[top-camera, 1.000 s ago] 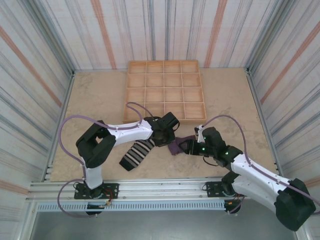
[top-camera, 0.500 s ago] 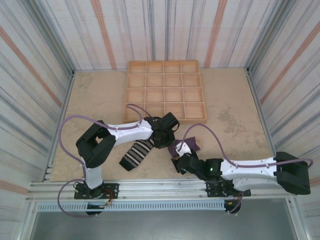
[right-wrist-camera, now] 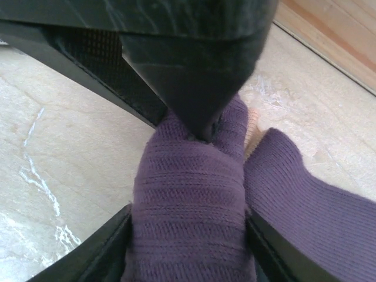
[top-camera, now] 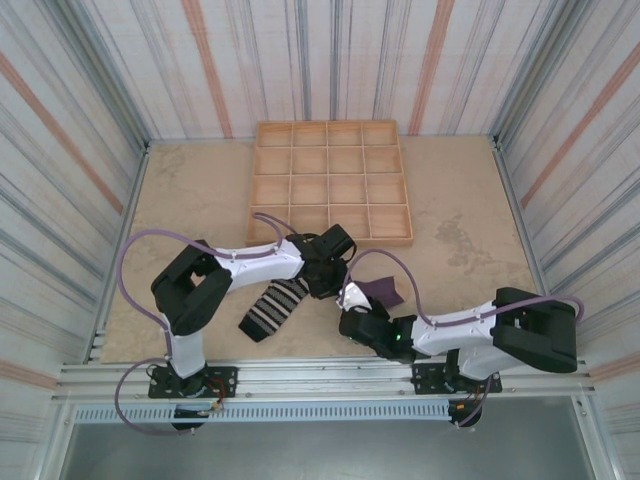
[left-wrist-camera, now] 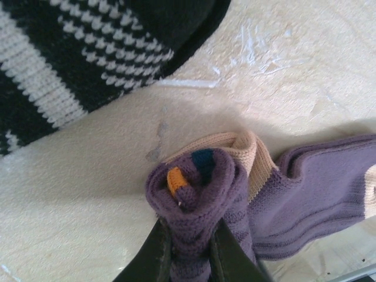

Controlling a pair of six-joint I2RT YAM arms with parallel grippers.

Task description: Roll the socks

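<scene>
The left gripper [left-wrist-camera: 189, 232] is clamped on the rolled end of the purple sock [left-wrist-camera: 311, 188], which lies on the table [top-camera: 200, 200] just right of the striped sock [top-camera: 275, 310], while the right gripper [right-wrist-camera: 188, 241] is still closing around that same roll from the opposite side, its fingers [right-wrist-camera: 103, 249] at both flanks.

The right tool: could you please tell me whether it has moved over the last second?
Yes: the right tool moved left and nearer, away from the wooden tray.

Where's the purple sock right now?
Top view: the purple sock lies right of the striped sock, in front of the wooden tray, its rolled end pinched by the left tool.
</scene>
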